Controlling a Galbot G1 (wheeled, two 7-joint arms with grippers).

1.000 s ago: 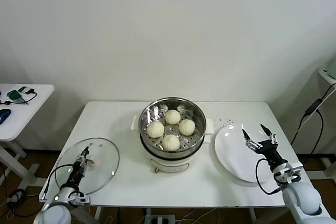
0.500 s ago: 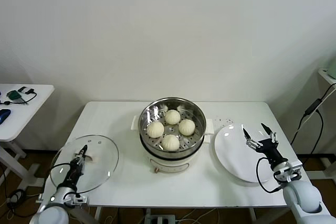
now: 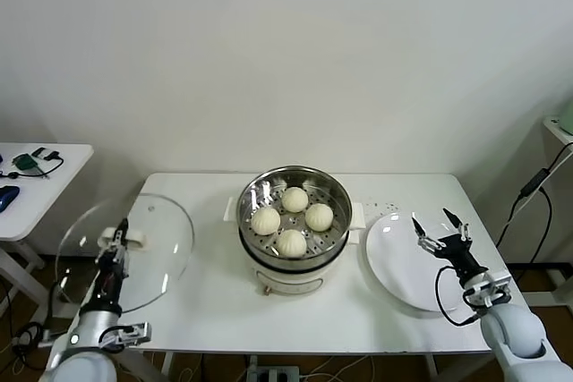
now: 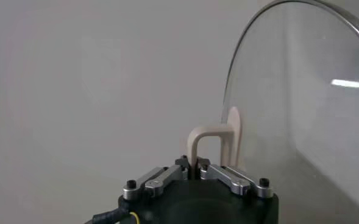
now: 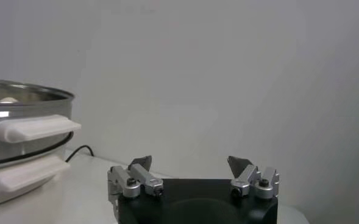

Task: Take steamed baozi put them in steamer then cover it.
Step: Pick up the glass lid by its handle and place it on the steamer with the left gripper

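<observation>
at the lower left of the head view the left gripper (image 3: 116, 241) pinches the white handle (image 3: 124, 239) of the cover (image 3: 125, 252), held tilted on edge off the tabletop (image 3: 206, 301). four steamed baozi (image 3: 292, 242) sit in the steamer (image 3: 292, 226) at centre. the right gripper (image 3: 440, 229) hangs spread over the white plate (image 3: 403, 275) at lower right.

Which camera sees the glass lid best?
The head view: the whole glass lid shows, lifted by the left claw. The left wrist view shows only part of the lid and its handle. The right wrist view misses it.
</observation>
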